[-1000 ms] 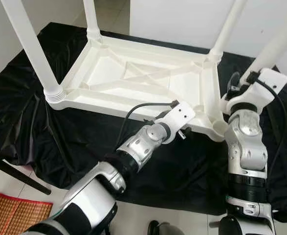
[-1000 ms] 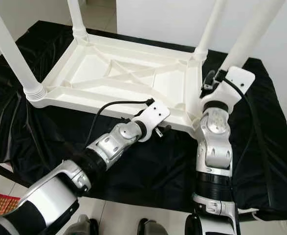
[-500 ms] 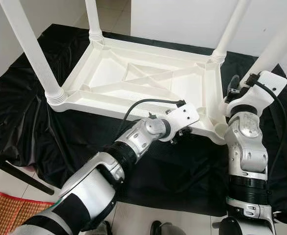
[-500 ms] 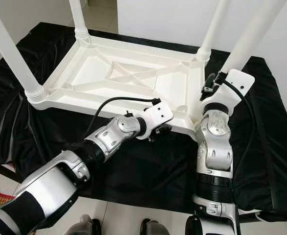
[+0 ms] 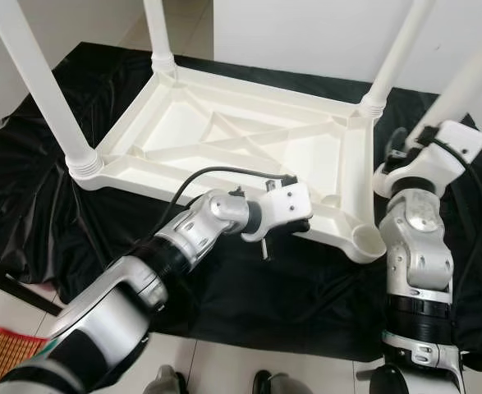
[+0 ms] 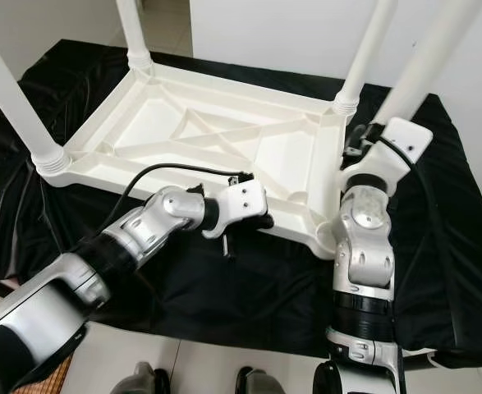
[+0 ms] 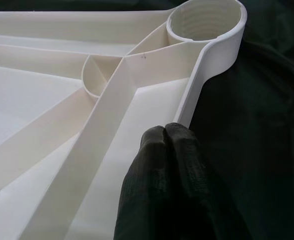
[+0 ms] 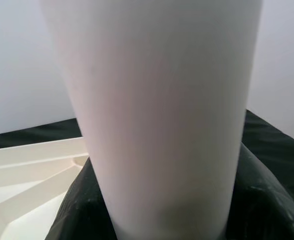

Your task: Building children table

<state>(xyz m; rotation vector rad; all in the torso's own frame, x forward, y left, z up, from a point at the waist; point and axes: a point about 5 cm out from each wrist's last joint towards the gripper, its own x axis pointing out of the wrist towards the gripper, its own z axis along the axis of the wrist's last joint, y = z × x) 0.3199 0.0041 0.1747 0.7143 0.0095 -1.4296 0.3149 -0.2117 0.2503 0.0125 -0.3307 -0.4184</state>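
The white plastic children's table (image 5: 224, 123) lies upside down on a black cloth. Three white legs stand up from its corners. The near right corner socket (image 5: 369, 240) is an open ring with nothing in it. My left gripper (image 7: 164, 131) is shut, its fingertips pressed together and resting on the table's front rim a short way left of that socket (image 7: 207, 20). My right gripper (image 5: 411, 139) is shut on the fourth white leg (image 5: 470, 70), which rises tilted to the right, just right of the table's right edge. That leg (image 8: 157, 115) is seen close up in the right wrist view.
The black cloth (image 5: 43, 205) covers a low platform. A white wall stands behind it. Pale floor tiles, a woven mat (image 5: 2, 361) and a dark slanted bar (image 5: 23, 294) are at the lower left.
My left forearm has swung left and its gripper has slid left along the front rim, away from the near right socket. The camera has shifted slightly. The right arm still holds the leg.
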